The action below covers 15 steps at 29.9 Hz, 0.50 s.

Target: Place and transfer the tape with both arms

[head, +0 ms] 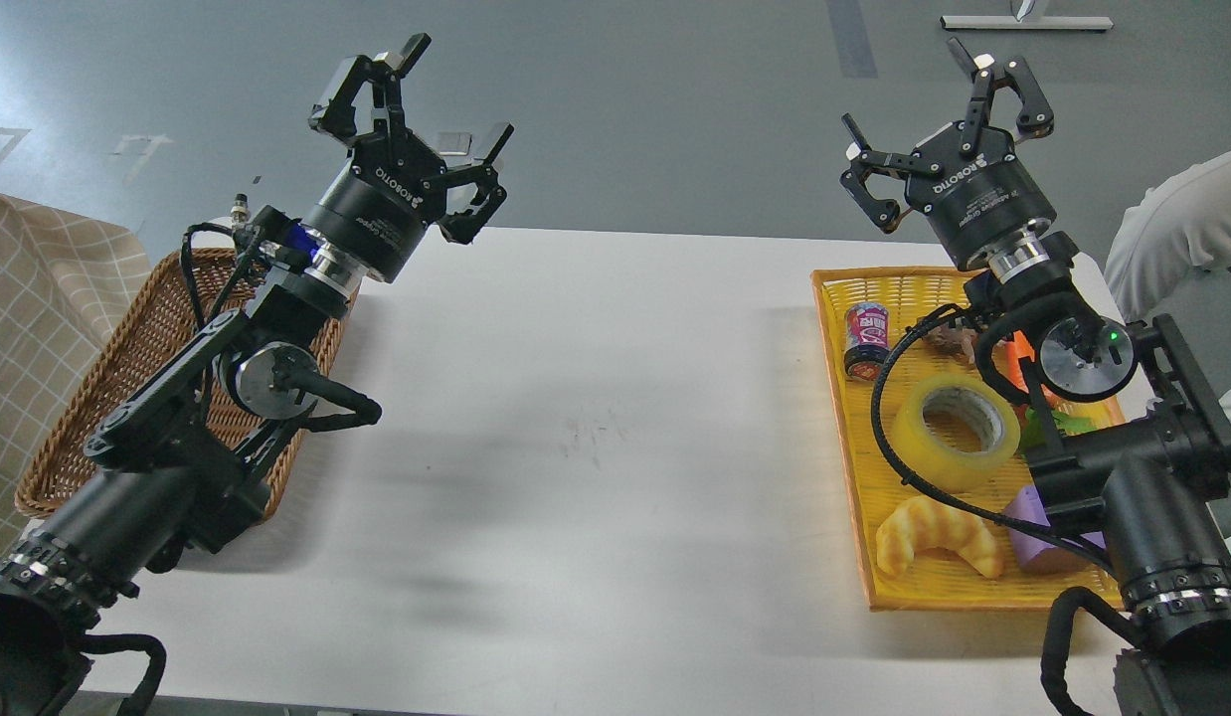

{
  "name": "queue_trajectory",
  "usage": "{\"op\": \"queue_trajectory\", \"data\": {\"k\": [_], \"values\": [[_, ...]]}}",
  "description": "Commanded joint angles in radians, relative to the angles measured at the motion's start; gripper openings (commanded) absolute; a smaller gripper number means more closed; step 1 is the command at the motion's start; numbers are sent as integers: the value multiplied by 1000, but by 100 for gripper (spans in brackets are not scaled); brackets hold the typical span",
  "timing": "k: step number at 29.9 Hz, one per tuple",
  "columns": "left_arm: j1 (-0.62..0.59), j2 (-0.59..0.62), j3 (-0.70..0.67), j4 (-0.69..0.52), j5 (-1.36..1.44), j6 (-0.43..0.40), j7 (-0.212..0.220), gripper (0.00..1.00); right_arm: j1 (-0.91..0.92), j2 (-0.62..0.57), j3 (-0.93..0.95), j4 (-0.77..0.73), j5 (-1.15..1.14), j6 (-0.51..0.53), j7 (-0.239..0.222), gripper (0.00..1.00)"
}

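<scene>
Yellow tape sits untouched in the yellow tray at 3 o'clock. Left gripper and right gripper both spread, empty, raised. Pick, handover and placing all remain.

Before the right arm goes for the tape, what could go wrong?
The tape lies flat in the crowded yellow tray, so the right claw could knock the croissant or the can. A black cable loops over the tape's edge and may snag. The handover could drop it on the white table.
</scene>
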Motion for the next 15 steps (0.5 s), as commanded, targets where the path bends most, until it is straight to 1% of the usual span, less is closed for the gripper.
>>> {"op": "queue_trajectory", "data": {"k": [1,15], "values": [[-2,1,0,0,-1,0,0,98,0,0,0,0,0,0,1,100],[0,-2,1,0,0,-1,0,98,0,0,0,-1,0,0,1,100]]}}
